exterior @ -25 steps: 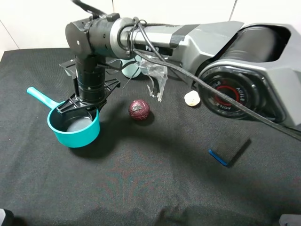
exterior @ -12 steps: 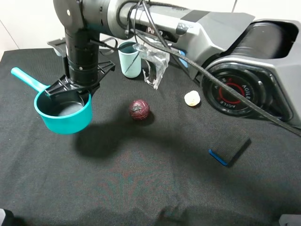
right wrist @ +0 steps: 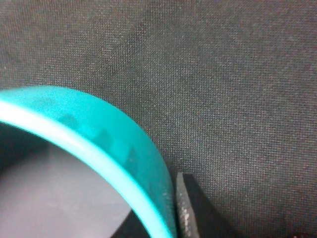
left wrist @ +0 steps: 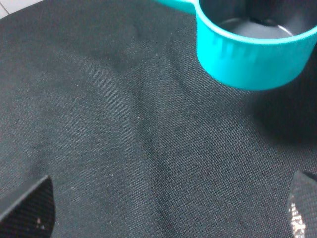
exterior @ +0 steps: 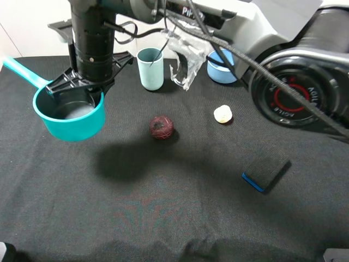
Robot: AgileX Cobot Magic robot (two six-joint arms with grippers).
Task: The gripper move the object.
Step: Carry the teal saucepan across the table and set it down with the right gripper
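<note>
Black cloth tabletop (exterior: 174,213), white wall (exterior: 22,27) behind; right tool (exterior: 77,98) clamped on teal saucepan (exterior: 73,124).

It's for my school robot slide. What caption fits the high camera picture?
Robot claw holds a teal saucepan in the air over a black cloth, near a dark red ball.
</note>
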